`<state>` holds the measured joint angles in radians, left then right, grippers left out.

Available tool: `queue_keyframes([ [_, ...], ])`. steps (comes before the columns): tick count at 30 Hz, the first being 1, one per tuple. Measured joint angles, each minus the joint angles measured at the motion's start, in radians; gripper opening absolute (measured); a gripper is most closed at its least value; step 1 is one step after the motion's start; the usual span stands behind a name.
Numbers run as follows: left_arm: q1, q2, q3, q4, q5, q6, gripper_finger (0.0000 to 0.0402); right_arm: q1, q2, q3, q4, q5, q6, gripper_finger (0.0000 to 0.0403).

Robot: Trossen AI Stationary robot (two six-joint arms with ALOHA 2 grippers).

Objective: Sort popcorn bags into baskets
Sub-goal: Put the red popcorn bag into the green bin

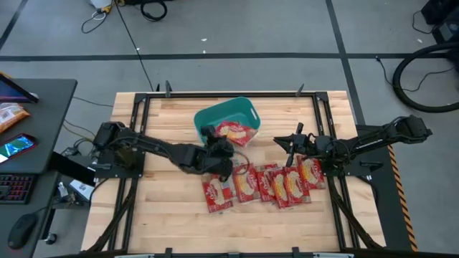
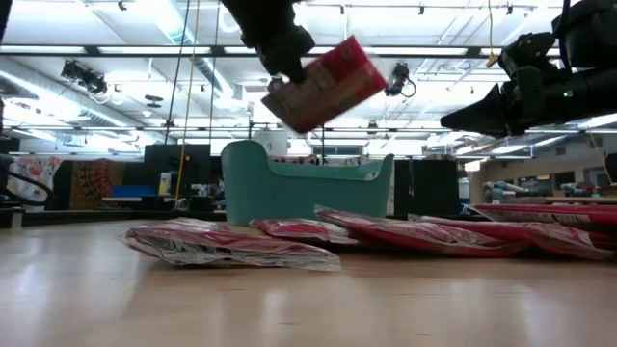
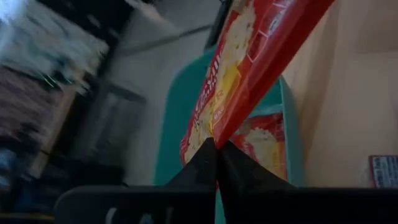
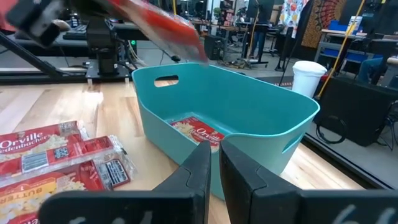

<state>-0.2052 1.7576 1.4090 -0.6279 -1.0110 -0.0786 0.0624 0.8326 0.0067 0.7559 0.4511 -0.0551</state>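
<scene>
My left gripper (image 2: 284,69) is shut on one red popcorn bag (image 2: 330,82), held in the air over the teal basket (image 2: 308,188). In the high view this gripper (image 1: 219,148) is at the basket's near rim (image 1: 247,107). Another red bag (image 4: 199,132) lies flat on the basket's floor. Several more bags (image 1: 265,185) lie in an overlapping row on the table, nearer than the basket. My right gripper (image 1: 285,141) hovers shut to the right of the basket, above the row, and touches nothing. My left gripper pinches the popcorn bag between its two fingers (image 3: 205,158) at one end edge (image 3: 217,127). The fingers come from above. The bag is lifted clear and tilted, with its free end (image 2: 362,58) lower than the held end, above the basket's rim.
The right wrist view looks past its fingers (image 4: 215,155) into the basket (image 4: 249,106). Metal frame rails (image 1: 136,143) run along the table's left and right sides. Bare wood lies at the table's near edge (image 1: 237,229). A desk with a keyboard (image 1: 14,188) stands to the left.
</scene>
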Motion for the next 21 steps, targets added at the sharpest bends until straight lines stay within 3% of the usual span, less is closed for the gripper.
queue_keyframes([
  [5, 0.135, 0.01, 0.0, -0.022, 0.19, -0.093, 0.0006, 0.0, 0.0, 0.0, 0.0, 0.0, 0.0, 0.0039],
  [14, 0.32, 0.025, -0.001, -0.102, 0.393, -0.203, 0.0009, 0.0, 0.0, 0.0, 0.0, 0.0, 0.0, 0.0039],
  [17, 0.327, 0.046, -0.005, -0.127, 0.404, -0.217, 0.003, 0.0, 0.0, 0.0, -0.001, 0.0, 0.0, 0.0039],
  [21, 0.319, 0.054, -0.005, -0.114, 0.404, -0.196, 0.0086, 0.0, 0.002, 0.0, 0.008, 0.0, 0.0, 0.0039],
])
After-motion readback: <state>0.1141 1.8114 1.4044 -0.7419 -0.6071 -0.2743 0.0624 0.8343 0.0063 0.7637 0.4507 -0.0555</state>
